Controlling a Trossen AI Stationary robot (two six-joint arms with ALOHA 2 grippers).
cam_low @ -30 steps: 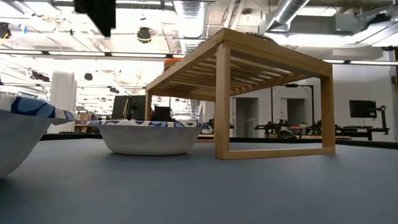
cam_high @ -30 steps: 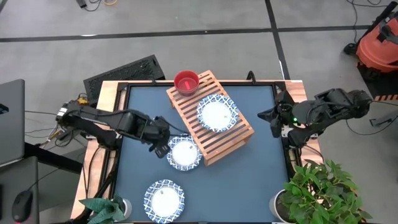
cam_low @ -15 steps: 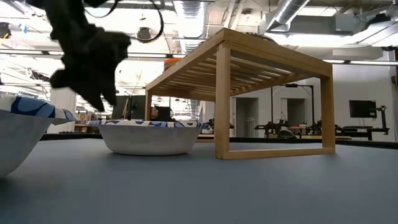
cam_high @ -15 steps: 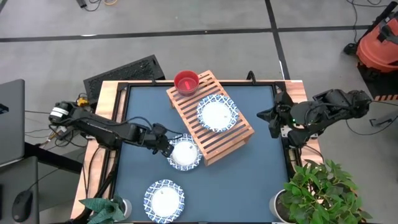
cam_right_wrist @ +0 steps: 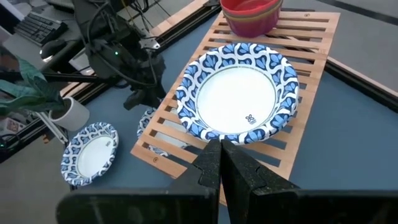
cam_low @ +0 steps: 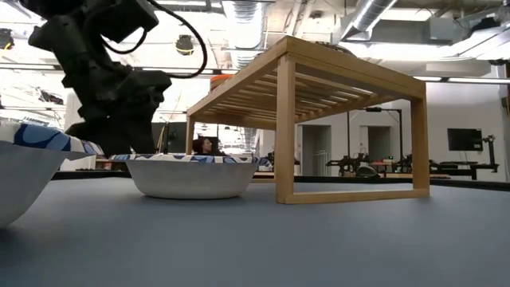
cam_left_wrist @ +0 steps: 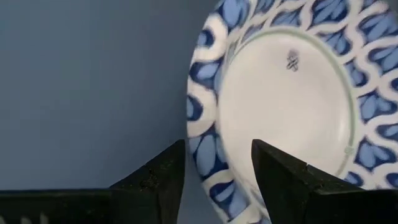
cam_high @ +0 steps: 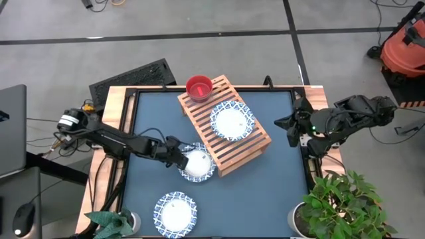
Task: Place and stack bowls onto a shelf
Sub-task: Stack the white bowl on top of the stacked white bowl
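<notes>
Dark blue table (cam_high: 279,179): wooden shelf (cam_high: 249,151), 3 patterned dishes (cam_high: 197,164) (cam_high: 175,212).

White dish (cam_left_wrist: 292,106), blue-patterned rim

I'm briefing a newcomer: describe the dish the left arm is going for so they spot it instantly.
Find the wooden shelf on the blue table. Just off its near-left corner a blue-rimmed white dish sits on the tabletop. Unlike its twins, it has the open left gripper straddling its rim.
</notes>
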